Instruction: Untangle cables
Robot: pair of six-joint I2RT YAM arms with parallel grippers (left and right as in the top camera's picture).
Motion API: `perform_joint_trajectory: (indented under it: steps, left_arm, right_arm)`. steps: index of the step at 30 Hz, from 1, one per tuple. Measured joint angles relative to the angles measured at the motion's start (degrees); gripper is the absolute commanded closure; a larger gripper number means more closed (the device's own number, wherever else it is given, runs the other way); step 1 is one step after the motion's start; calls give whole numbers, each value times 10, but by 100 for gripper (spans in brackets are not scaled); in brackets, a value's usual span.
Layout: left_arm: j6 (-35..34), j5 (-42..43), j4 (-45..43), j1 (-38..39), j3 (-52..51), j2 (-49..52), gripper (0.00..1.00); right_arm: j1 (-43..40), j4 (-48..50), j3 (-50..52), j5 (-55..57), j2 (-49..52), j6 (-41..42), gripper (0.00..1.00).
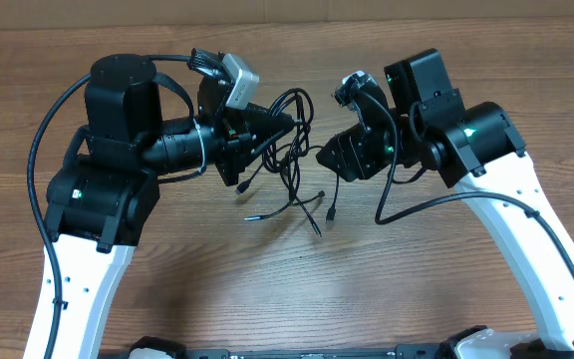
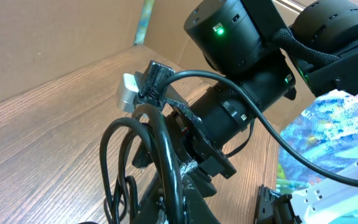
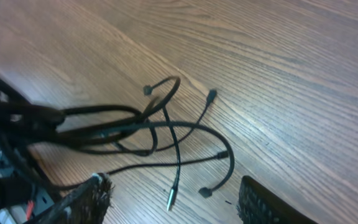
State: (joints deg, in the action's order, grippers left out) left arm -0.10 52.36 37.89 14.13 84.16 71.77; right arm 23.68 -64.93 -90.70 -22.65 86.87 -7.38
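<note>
Your right gripper [image 3: 174, 190] stands wide open, nothing between its fingers [image 3: 95, 194]. Just beyond, the cables [image 3: 166, 134] sprawl in tangled loops, plug ends [image 3: 205, 192] resting on the wooden table [image 3: 291, 74]. Farther on, your left gripper [image 1: 282, 123] is clamped on their bundle.

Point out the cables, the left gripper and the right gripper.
cables [image 3: 167, 125], right wrist view, where two cords cross in the tangle.
left gripper [image 1: 285, 126], overhead view, at its shut tips on the cables.
right gripper [image 1: 324, 157], overhead view, between its open fingertips.
</note>
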Motion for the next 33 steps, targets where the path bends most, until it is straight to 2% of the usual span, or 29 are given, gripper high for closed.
perform_joint_trajectory:
  steps: [7,16,21,25,26,28,29,30,33]
  left_arm:
    - [0,0,5,0,0,0,96]
    - [0,0,12,0,0,0,96]
    - [0,7,12,0,0,0,96]
    - [0,36,10,0,0,0,96]
    - [0,48,8,0,0,0,96]
    - [0,72,-3,0,0,0,96]
    - [0,83,-8,0,0,0,96]
    - [0,93,-11,0,0,0,96]
    - [0,107,-14,0,0,0,96]
  right_arm:
    - [0,10,0,-7,0,-7,34]
    - [0,15,0,-122,0,-98,34]
    - [0,56,0,-185,0,-133,32]
    - [0,105,0,-223,0,-143,33]
    - [0,113,0,-229,0,-144,37]
    - [0,123,0,-239,0,-148,57]
    - [0,125,0,-244,0,-147,73]
    - [0,127,0,-247,0,-148,96]
    - [0,118,0,-255,0,-152,96]
